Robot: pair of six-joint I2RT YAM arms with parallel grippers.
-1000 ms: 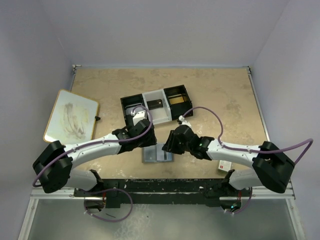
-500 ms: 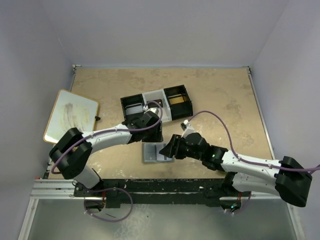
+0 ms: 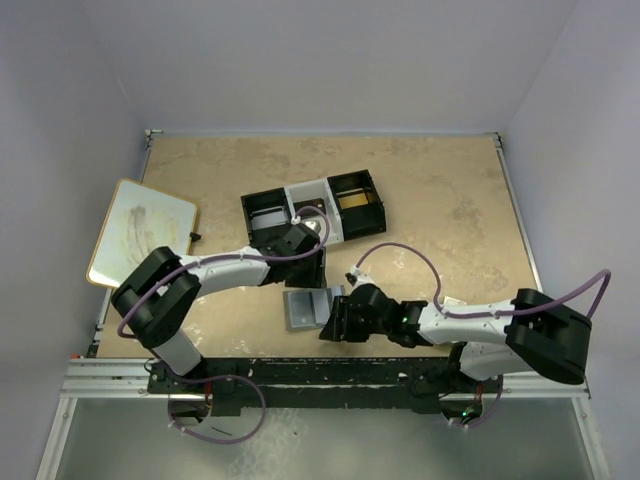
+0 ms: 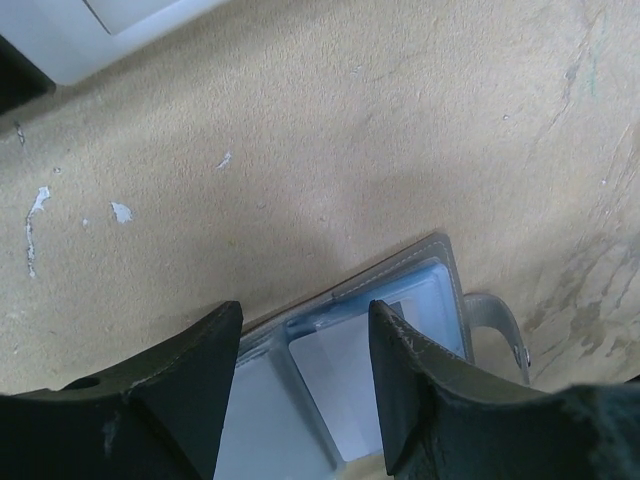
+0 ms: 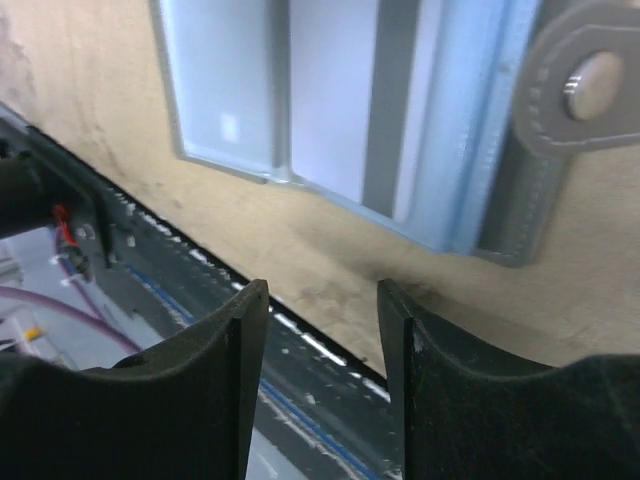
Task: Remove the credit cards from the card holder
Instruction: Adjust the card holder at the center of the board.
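Observation:
The card holder (image 3: 303, 308) lies open on the table near the front edge, its pale blue-grey inner face up. In the left wrist view the card holder (image 4: 420, 300) shows a pale card (image 4: 345, 390) in a clear pocket and a grey snap strap (image 4: 497, 330). My left gripper (image 3: 312, 268) is open and empty just behind the holder, and its jaws (image 4: 305, 312) straddle the far edge. My right gripper (image 3: 336, 318) is open and empty at the holder's right front corner. In the right wrist view the jaws (image 5: 320, 295) hover over the table's front edge, below the holder (image 5: 330, 100).
A black-and-white three-compartment tray (image 3: 313, 208) stands behind the left gripper; its white corner shows in the left wrist view (image 4: 110, 35). A whiteboard (image 3: 143, 232) lies at the left. The table's front rail (image 5: 200, 300) lies right below the right gripper.
My left gripper has come down a little. My right gripper has moved toward the table's front edge and nearer to the holder's right front corner. The holder has barely moved.

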